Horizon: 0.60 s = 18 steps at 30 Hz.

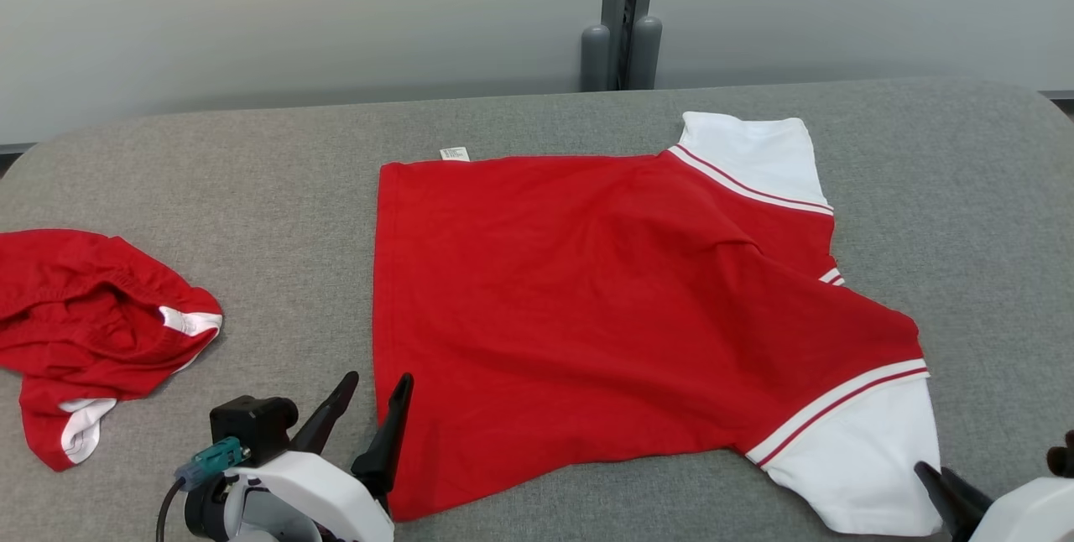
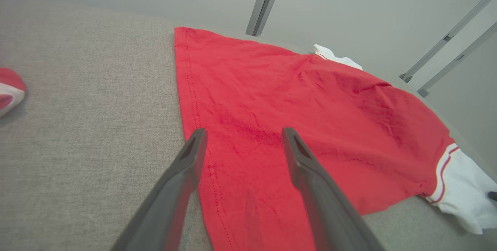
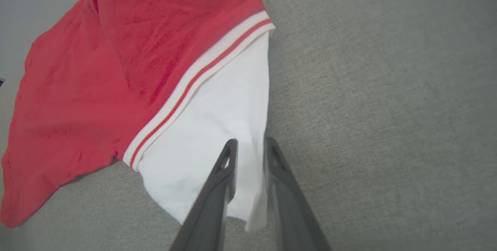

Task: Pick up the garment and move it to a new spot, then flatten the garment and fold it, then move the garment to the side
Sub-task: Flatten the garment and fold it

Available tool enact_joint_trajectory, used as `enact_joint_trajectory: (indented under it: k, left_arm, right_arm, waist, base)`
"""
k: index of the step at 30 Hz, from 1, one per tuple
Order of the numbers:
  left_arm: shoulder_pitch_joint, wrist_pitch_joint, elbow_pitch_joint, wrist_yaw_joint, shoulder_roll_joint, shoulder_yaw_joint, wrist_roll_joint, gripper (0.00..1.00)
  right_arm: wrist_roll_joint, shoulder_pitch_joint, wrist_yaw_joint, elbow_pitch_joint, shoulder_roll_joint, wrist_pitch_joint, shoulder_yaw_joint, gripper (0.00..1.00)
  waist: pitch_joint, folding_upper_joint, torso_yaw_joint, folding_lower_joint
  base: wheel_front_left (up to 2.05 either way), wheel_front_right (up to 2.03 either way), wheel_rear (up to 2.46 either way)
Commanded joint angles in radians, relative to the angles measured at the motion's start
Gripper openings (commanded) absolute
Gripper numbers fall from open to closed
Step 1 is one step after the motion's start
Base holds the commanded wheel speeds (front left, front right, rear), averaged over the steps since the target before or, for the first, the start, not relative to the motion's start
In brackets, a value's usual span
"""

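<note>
Grey table (image 1: pixel 537 114): shirt (image 1: pixel 587 290) spread at centre. Left gripper (image 1: pixel 377 378), 7 o'clock, jaws wide, empty. Right gripper (image 3: pixel 250 142), 5 o'clock, barely parted astride sleeve (image 3: pixel 209 134); hold unclear. Likely flattening; folding next required firm grips.

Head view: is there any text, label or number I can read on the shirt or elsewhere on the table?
White tag at the far edge of the red shirt: its print is too small to read.
No other words, numbers or signs can be made out.
</note>
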Motion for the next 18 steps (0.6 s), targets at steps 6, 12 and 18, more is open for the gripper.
enact_joint_trajectory:
  k: [6, 12, 18]
  left_arm:
    - [-0.018, 0.0, 0.003, 0.005, 0.01, -0.001, 0.006, 1.0]
    - [-0.012, -0.013, -0.012, 0.019, 0.02, 0.018, 0.013, 1.0]
    - [0.006, -0.032, -0.046, 0.041, 0.029, 0.06, 0.025, 1.0]
  right_arm:
    - [-0.033, -0.038, 0.002, -0.028, 0.014, -0.089, -0.045, 1.0]
    - [-0.077, -0.071, 0.002, -0.054, 0.025, -0.178, -0.105, 1.0]
    - [-0.098, -0.09, 0.002, -0.085, 0.04, -0.237, -0.101, 1.0]
  waist:
    - [0.003, -0.0001, 0.0, 0.0]
    - [-0.001, -0.0001, 0.01, 0.0]
    - [-0.004, -0.0001, 0.014, 0.0]
  base:
    - [0.0, 0.0, 0.0]
    - [0.0, 0.0, 0.0]
    - [0.0, 0.0, 0.0]
